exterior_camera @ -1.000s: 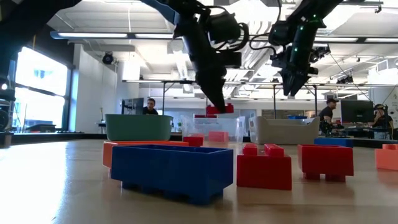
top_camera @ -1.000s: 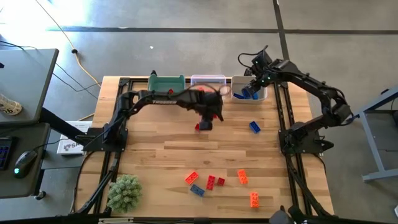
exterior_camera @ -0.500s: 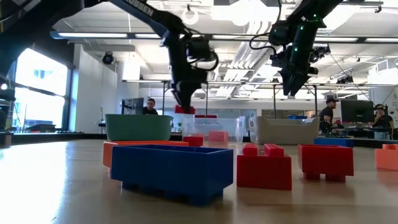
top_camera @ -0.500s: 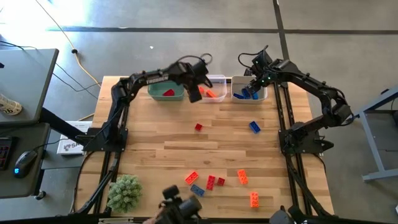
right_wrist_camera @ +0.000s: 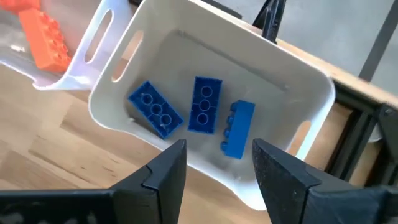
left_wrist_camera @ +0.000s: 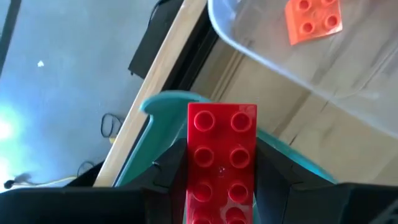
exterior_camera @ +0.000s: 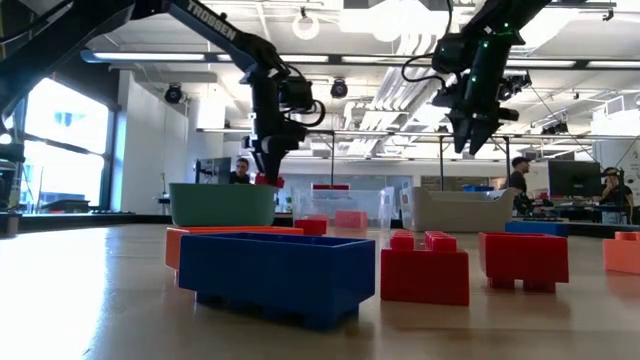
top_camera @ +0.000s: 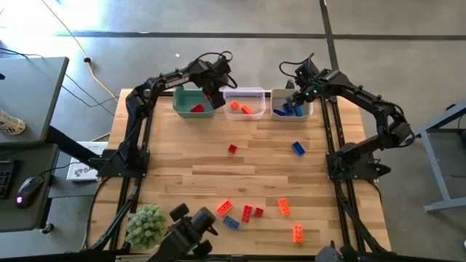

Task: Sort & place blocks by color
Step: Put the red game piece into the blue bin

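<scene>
My left gripper (top_camera: 215,96) hangs over the green bin (top_camera: 191,102) at the table's far edge and is shut on a red studded brick (left_wrist_camera: 222,155), which shows below the fingers in the low view (exterior_camera: 265,181). A red brick (top_camera: 196,108) lies in the green bin. My right gripper (right_wrist_camera: 217,180) is open above the grey bin (top_camera: 291,106), which holds three blue bricks (right_wrist_camera: 205,104). The clear bin (top_camera: 244,102) holds orange bricks (left_wrist_camera: 313,18). Loose blocks lie on the table: a small red one (top_camera: 232,148), a blue one (top_camera: 298,148), and several near the near edge (top_camera: 247,212). My left gripper pinches the red brick between its two fingers, one on each long side (left_wrist_camera: 194,180), with the studded face turned toward the wrist camera. The fingers come from above, pointing down, and lie along the brick. It is lifted clear above the green bin's rim (left_wrist_camera: 165,102).
A fuzzy green ball (top_camera: 145,224) sits at the near left corner. A dark object (top_camera: 191,231) juts over the near edge beside it. The three bins stand in a row along the far edge. Bare wood lies between the bins and the near cluster of blocks.
My left gripper has carried the red brick from the middle of the table up and toward the far edge and left, passing the clear bin, and now stands over the green bin. A dark object has come in at the near edge.
</scene>
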Motion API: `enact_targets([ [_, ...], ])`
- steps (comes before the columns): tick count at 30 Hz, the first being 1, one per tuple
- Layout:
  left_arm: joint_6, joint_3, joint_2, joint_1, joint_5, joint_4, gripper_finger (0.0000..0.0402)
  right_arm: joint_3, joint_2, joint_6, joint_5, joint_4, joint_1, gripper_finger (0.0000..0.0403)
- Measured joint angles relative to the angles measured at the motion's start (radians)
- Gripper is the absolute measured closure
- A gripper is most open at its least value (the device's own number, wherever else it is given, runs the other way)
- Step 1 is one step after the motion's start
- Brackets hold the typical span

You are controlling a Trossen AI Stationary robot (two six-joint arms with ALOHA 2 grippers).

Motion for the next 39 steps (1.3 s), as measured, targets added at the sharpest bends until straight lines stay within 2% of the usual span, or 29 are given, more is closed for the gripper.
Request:
enact_targets([
  [4,0.0,0.0,-0.001,0.024,0.005,-0.034,0.0291,0.0,0.0,0.07,-0.047,-0.019,0.0,0.0233],
  [10,0.0,0.0,-0.001,0.064,-0.011,-0.105,0.0291,0.0,0.0,0.164,-0.175,-0.077,0.008,0.0234],
  [20,0.053,-0.002,-0.056,0.071,-0.011,-0.05,0.0287,0.0,0.0,0.223,-0.149,-0.075,0.048,0.0234],
  [25,0.018,-0.002,-0.144,0.071,-0.01,-0.123,0.0287,0.0,0.0,0.23,-0.143,-0.075,0.056,0.0234],
  [28,-0.023,-0.002,-0.175,0.071,0.045,-0.177,0.0286,0.0,0.001,0.255,-0.137,-0.074,0.06,0.0234],
  [33,-0.056,-0.003,-0.174,0.07,0.145,-0.19,0.0279,0.0,0.001,0.257,-0.136,-0.074,0.069,0.0234],
  [39,-0.079,-0.003,-0.137,0.053,0.134,-0.22,0.0264,0.0,0.001,0.256,-0.136,-0.074,0.104,0.0234],
])
